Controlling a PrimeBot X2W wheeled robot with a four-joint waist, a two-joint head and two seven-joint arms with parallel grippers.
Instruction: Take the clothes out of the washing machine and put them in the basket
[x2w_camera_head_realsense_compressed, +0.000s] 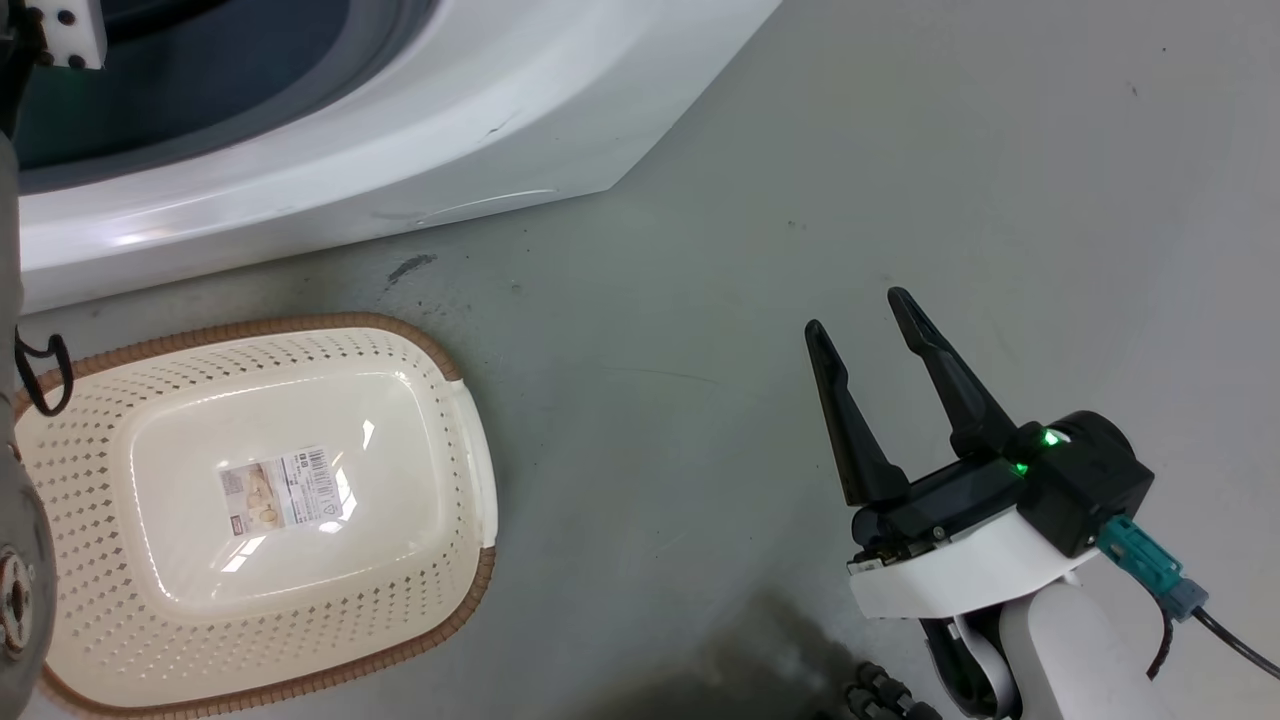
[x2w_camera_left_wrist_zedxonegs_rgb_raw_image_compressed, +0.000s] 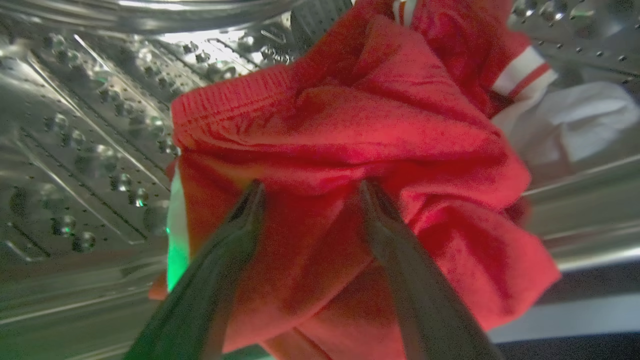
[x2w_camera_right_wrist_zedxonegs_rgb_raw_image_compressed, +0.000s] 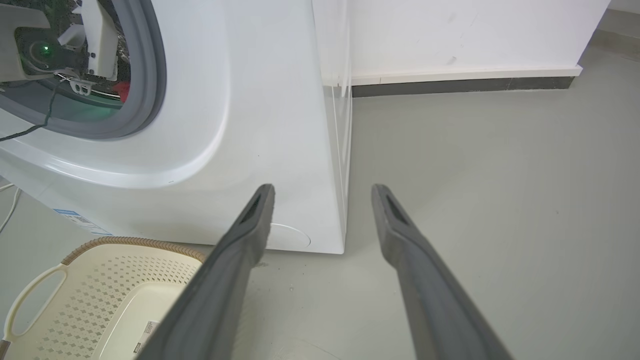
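Here, clothes (x2w_camera_left_wrist_zedxonegs_rgb_raw_image_compressed: 350, 150) between fingers (x2w_camera_left_wrist_zedxonegs_rgb_raw_image_compressed: 400, 260) of left tool (x2w_camera_left_wrist_zedxonegs_rgb_raw_image_compressed: 310, 187) (inside drum (x2w_camera_left_wrist_zedxonegs_rgb_raw_image_compressed: 90, 150))

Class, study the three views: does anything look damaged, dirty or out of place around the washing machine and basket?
Only minor marks. The grey floor has a dark scuff just in front of the washing machine, whose white front carries a faint scratch. The basket sits upright and intact.
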